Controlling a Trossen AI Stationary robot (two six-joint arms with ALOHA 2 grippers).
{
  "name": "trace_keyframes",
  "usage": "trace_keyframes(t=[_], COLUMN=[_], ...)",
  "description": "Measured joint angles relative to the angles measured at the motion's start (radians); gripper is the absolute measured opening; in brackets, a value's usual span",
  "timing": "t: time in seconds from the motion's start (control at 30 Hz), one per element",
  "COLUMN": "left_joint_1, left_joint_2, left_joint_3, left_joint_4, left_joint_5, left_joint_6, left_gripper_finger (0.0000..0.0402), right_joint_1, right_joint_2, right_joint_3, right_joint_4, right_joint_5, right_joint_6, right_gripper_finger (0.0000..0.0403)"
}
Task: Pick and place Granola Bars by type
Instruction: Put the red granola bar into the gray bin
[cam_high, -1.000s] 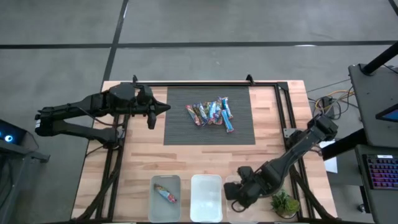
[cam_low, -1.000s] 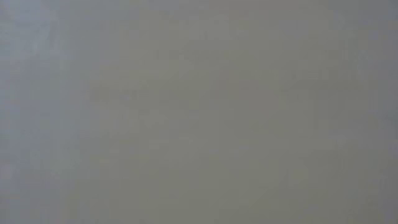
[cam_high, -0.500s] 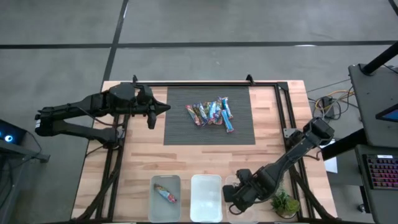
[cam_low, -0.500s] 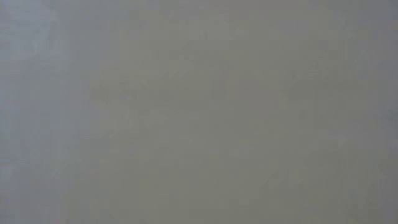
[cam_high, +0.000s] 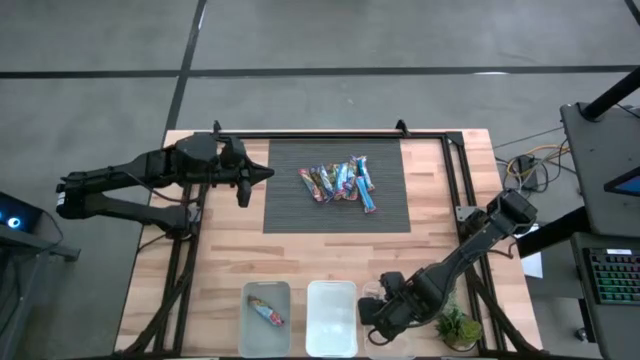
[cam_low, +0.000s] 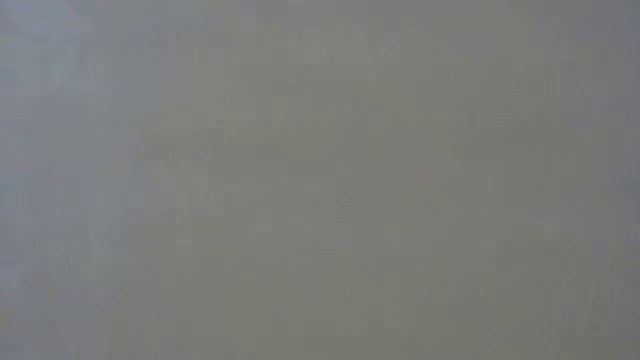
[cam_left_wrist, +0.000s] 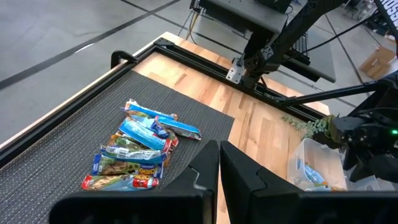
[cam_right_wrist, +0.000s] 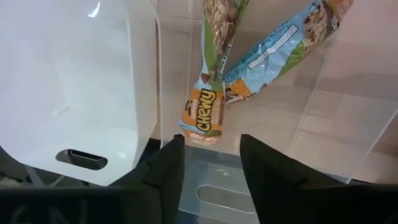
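Hovering over the rightmost clear bin (cam_right_wrist: 323, 93) at the table's near edge, the right gripper (cam_high: 385, 312) now stands with its fingers (cam_right_wrist: 163, 177) parted; a second ago they were nearly closed. Below them an orange-wrapped bar (cam_right_wrist: 208, 102) lies against a blue-wrapped bar (cam_right_wrist: 280, 46) in that bin, free of the fingers, which suggests it has just been released. To the side are the empty middle bin (cam_high: 331, 316) and the left bin (cam_high: 266, 318), which holds one red bar (cam_high: 266, 310). Farther out, the remaining granola bars (cam_high: 342, 182) are heaped on the dark mat (cam_high: 290, 215). The left gripper (cam_left_wrist: 219, 163), closed and empty, waits near the mat's left edge. Sorting appears barely begun.
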Motion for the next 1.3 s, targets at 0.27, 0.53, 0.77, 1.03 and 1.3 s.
trace_keyframes(t=[0.27,0.53,0.77,1.03,1.3], left_joint_1=[0.0,0.0,0.0,0.0,0.0], left_joint_2=[0.0,0.0,0.0,0.0,0.0], left_joint_3=[0.0,0.0,0.0,0.0,0.0], left_joint_4=[0.0,0.0,0.005,0.027,0.03], left_joint_5=[0.001,0.001,0.003,0.022,0.024], left_joint_6=[-0.001,-0.001,-0.006,-0.005,-0.005], left_gripper_finger=[0.0,0.0,0.0,0.0,0.0], right_joint_1=[0.0,-0.003,-0.004,-0.018,-0.094], right_joint_2=[0.0,-0.016,-0.035,-0.064,-0.162], right_joint_3=[0.0,0.0,0.0,0.0,0.0], right_joint_4=[0.0,-0.002,-0.039,-0.051,-0.132], right_joint_5=[0.011,0.011,0.011,0.056,0.148], right_joint_6=[-0.036,-0.099,-0.13,-0.194,-0.358], right_gripper_finger=[0.0165,0.0135,0.0083,0.0013,0.0009])
